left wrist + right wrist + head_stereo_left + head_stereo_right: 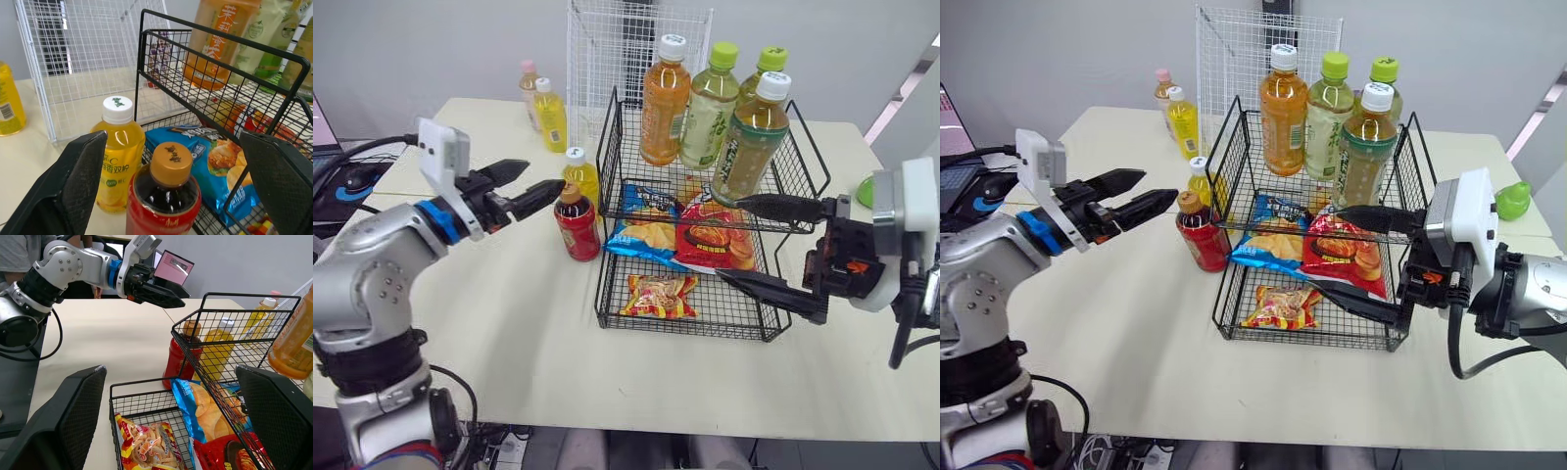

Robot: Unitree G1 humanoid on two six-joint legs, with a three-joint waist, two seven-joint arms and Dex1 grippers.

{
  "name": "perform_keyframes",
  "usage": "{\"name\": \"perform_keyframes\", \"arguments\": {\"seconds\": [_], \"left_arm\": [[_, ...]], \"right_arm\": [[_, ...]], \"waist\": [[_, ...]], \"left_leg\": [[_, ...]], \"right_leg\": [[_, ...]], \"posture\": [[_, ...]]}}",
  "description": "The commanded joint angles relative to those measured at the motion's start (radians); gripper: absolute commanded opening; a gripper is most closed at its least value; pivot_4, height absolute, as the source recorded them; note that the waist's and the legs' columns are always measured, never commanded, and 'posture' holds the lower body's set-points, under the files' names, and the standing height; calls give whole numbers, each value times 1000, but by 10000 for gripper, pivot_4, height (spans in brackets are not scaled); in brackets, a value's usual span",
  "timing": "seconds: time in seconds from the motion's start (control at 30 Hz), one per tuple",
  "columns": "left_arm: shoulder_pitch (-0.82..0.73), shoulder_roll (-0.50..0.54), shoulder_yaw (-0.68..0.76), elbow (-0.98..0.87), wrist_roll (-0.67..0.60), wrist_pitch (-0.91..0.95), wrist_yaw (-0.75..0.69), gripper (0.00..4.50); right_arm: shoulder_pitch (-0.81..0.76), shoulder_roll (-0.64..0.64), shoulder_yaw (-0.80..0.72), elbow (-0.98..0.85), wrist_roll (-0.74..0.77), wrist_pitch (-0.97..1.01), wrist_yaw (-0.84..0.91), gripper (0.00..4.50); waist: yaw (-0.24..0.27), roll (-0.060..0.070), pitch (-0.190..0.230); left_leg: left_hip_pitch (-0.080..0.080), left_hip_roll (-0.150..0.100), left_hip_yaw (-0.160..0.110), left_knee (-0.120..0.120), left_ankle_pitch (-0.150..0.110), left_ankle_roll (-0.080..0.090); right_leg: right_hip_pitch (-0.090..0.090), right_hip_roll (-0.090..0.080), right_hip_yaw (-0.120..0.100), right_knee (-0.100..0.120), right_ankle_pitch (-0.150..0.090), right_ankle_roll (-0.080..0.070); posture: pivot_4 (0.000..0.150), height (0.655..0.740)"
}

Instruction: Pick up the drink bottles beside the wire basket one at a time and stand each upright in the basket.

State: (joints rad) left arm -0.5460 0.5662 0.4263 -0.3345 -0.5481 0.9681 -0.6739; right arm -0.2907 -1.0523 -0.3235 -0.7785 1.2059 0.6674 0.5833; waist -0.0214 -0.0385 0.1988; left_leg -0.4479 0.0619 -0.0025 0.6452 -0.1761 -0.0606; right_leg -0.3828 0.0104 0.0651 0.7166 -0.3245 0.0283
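Note:
A black two-tier wire basket (pixel 611 147) stands mid-table. Its upper tier holds several upright bottles: an orange one (pixel 666 103), two green-capped ones (pixel 710 108) and a white-capped tea bottle (pixel 751 137). Just left of the basket stand a red bottle with a brown cap (pixel 578 225) and a yellow bottle with a white cap (pixel 582 176). My left gripper (pixel 543 181) is open, just left of and above the red bottle's cap, holding nothing. My right gripper (pixel 731 240) is open at the basket's front right, its upper finger under the tea bottle, and empty.
Two more small bottles, a pink-capped one (pixel 529 83) and a yellow one (pixel 550 116), stand at the back left. Snack bags (pixel 656 294) lie in the lower tier. A white wire grid (pixel 636 49) rises behind the basket. A green object (pixel 1513 201) sits far right.

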Motion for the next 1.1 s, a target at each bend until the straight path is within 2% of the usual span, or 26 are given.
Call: {"name": "perform_keyframes", "arguments": {"seconds": [0.03, 0.23, 0.43, 0.53, 0.77, 0.8, 1.0, 1.1], "left_arm": [[22, -71, -61, -80, 62, -57, 168, 44631], [71, -184, -163, -131, 167, -126, 365, 44631], [93, -213, -229, -124, 212, -155, 430, 44631], [94, -228, -238, -110, 208, -163, 441, 38391], [82, -240, -264, -83, 207, -190, 442, 15662], [82, -241, -264, -83, 206, -191, 443, 13522], [94, -212, -238, -104, 191, -191, 422, 13463], [99, -145, -190, -132, 145, -224, 335, 13463]], "right_arm": [[-9, -9, -36, 10, 11, -1, 19, 45000], [-19, -11, -39, 21, 14, 8, 30, 45000], [-20, -7, -46, 23, 19, 14, 33, 45000], [-20, -6, -48, 22, 22, 15, 32, 45000], [-11, -5, -58, 15, 32, 15, 24, 45000], [-9, -5, -60, 14, 35, 16, 22, 45000], [2, -7, -74, 9, 43, 17, 17, 45000], [9, -7, -86, 8, 44, 19, 19, 45000]], "waist": [[-1, 0, 0], [-3, 0, 0], [-4, 0, 0], [-4, 0, 0], [-4, 0, 0], [-3, 0, 0], [-2, 0, 0], [-5, 0, 0]], "left_leg": [[0, 0, 0, 0, 0, 0], [3, 0, 0, -1, 0, 0], [3, 0, 0, 0, 0, 0], [3, 0, 0, -1, 0, 0], [3, 0, 0, -1, 0, 0], [3, 0, 0, -1, 0, 0], [3, 0, 0, -1, 0, 0], [3, 0, 0, -1, 0, 0]], "right_leg": [[1, 0, 0, 0, 0, 0], [3, 1, 1, -1, 0, 0], [3, 1, 1, -1, 0, 0], [3, 1, 1, -1, 0, 0], [3, 1, 1, -2, 0, 0], [3, 1, 1, -2, 0, 0], [4, 1, 1, -2, 0, 0], [4, 1, 1, -2, 0, 0]], "posture": [[1500, 7360], [1500, 7360], [1500, 7360], [1500, 7360], [1500, 7360], [1500, 7360], [1500, 7360], [1500, 7360]]}}
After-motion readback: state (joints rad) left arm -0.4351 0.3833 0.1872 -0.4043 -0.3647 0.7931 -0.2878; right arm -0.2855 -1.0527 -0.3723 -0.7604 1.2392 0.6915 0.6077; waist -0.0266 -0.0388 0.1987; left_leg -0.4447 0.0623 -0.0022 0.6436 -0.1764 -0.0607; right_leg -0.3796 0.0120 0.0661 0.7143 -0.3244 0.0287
